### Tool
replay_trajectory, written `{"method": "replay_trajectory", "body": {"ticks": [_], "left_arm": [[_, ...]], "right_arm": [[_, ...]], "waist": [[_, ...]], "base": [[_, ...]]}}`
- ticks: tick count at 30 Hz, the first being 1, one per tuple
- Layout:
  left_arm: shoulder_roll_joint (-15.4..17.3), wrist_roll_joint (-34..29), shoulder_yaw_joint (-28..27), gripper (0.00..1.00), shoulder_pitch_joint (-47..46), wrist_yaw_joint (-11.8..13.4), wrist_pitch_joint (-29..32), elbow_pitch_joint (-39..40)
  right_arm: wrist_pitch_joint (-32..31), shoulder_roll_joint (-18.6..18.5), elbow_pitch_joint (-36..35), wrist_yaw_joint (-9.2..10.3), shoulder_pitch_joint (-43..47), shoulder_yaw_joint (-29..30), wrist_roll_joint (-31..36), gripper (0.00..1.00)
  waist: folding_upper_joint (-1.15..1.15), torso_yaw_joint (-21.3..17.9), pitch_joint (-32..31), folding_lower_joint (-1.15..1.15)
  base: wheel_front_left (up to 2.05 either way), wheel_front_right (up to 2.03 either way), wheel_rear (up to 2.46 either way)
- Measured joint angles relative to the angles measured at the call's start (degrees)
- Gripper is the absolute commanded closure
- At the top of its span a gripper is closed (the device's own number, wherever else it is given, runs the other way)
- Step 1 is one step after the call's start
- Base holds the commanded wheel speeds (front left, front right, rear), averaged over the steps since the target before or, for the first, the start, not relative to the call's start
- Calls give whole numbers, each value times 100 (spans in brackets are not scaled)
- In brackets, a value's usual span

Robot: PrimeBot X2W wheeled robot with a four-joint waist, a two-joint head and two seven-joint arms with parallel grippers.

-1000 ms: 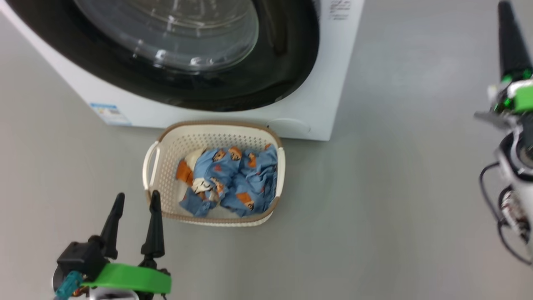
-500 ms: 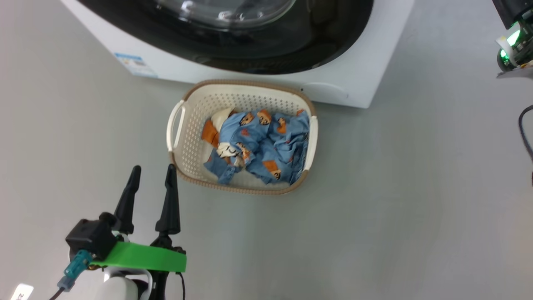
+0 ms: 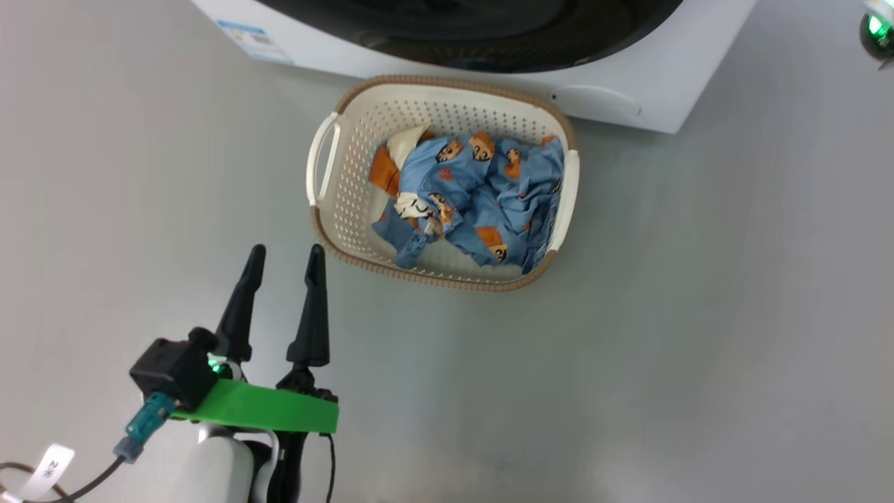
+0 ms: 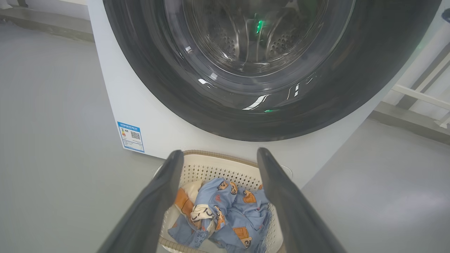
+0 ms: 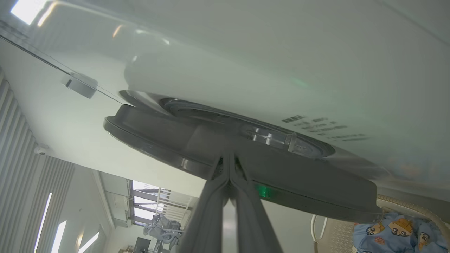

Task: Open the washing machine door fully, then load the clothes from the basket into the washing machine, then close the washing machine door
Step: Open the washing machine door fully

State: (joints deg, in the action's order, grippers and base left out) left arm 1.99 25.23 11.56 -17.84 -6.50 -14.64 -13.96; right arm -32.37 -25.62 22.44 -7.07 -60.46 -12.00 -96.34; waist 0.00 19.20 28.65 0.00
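**Right claw**: 2 fingers pressed together, holding nothing, tips at the edge of the door. The door stands slightly off the washing machine. Contact cannot be confirmed.
Risk: the closed tips slide off the glossy rim and the door fails to swing fully.

**Left claw**: open, empty, near a corner of the basket. The basket sits on the floor just before the machine, with the clothes inside.
Risk: the arm nudges the light basket aside.
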Motion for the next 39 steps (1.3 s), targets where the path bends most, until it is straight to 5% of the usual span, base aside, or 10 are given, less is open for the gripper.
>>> {"method": "replay_trajectory", "body": {"ticks": [20,39], "left_arm": [[-37,305,307,0,-240,58,0,172],[-41,359,302,0,-340,101,0,190]], "right_arm": [[-293,136,326,0,-777,-92,459,100],[-565,270,283,2,-687,-310,480,100]], "waist": [[0,356,619,0],[0,309,455,0]], "base": [[0,0,0],[0,0,0]]}}
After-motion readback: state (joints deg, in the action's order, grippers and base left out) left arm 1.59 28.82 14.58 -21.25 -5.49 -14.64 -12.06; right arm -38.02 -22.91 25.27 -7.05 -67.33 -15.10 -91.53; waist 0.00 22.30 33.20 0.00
